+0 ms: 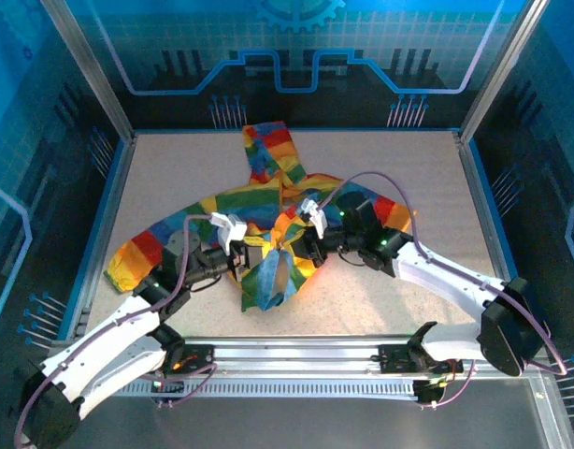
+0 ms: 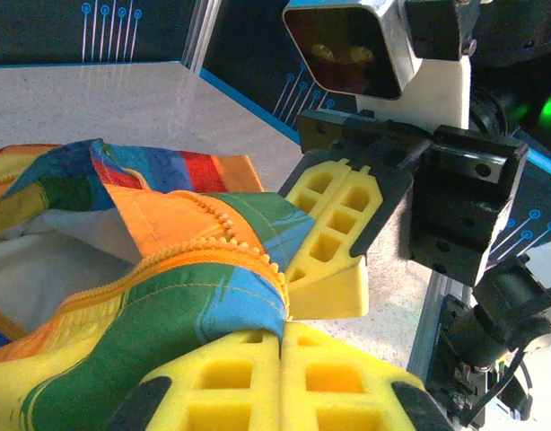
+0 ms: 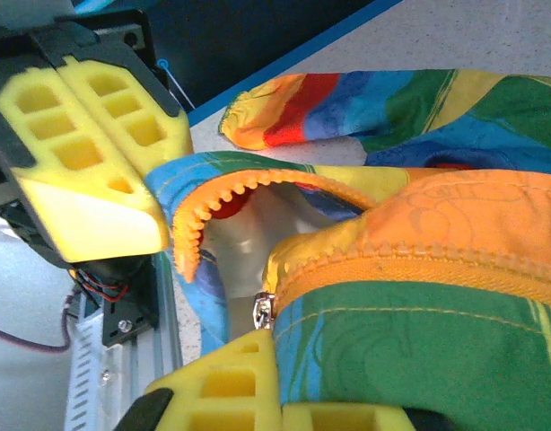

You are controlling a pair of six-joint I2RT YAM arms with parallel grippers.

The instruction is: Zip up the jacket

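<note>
Rainbow jacket (image 1: 259, 201) lies clamped between left claw (image 2: 282, 346) and right claw (image 3: 280, 395).

Jacket (image 1: 265, 204): rainbow stripes, crumpled mid-table (image 1: 156, 187), front open, orange zipper (image 2: 231, 247) teeth apart, white lining showing.

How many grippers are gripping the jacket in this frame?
2. The left gripper is shut on the jacket edge beside a row of zipper teeth; the right gripper is shut on the edge carrying the zipper pull.
</note>
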